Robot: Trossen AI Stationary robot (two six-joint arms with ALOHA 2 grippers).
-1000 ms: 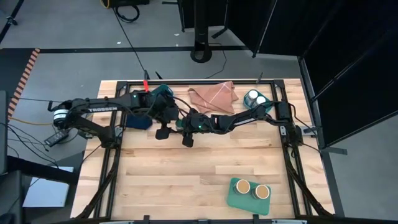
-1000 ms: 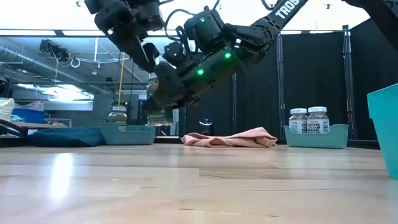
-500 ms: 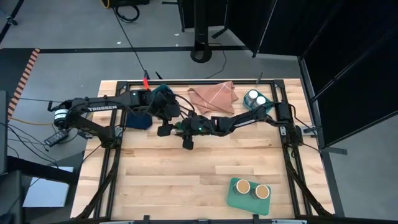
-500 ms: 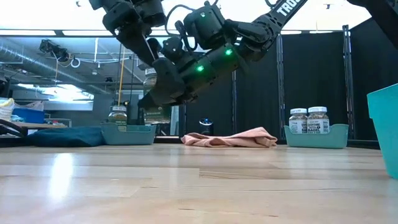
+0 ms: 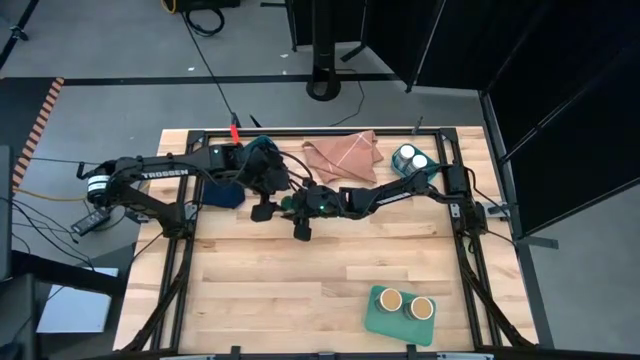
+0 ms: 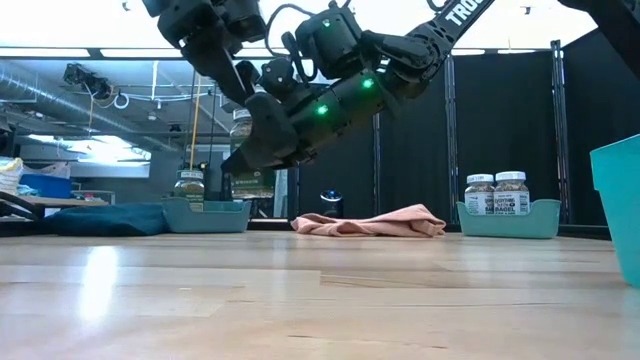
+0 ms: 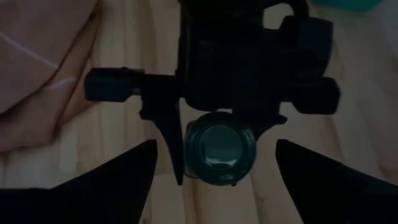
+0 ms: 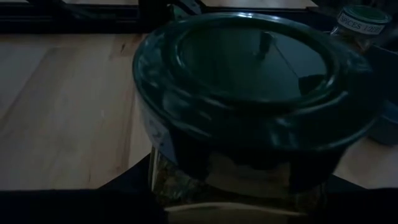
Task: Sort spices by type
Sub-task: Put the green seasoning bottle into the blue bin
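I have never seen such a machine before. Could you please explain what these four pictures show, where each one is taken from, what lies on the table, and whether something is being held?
This is a robot with two dark arms at a wooden table. One picture looks straight down from above, one looks level across the table top, and the two dark ones come from cameras on the arms' wrists.

The arms meet over the table's middle. The right gripper holds a green-lidded jar in the air. The left gripper is beside it, with its fingers open and holding nothing.

On the table are a pink cloth, a teal bin with two white-lidded jars, and a green tray with two tan-topped jars.
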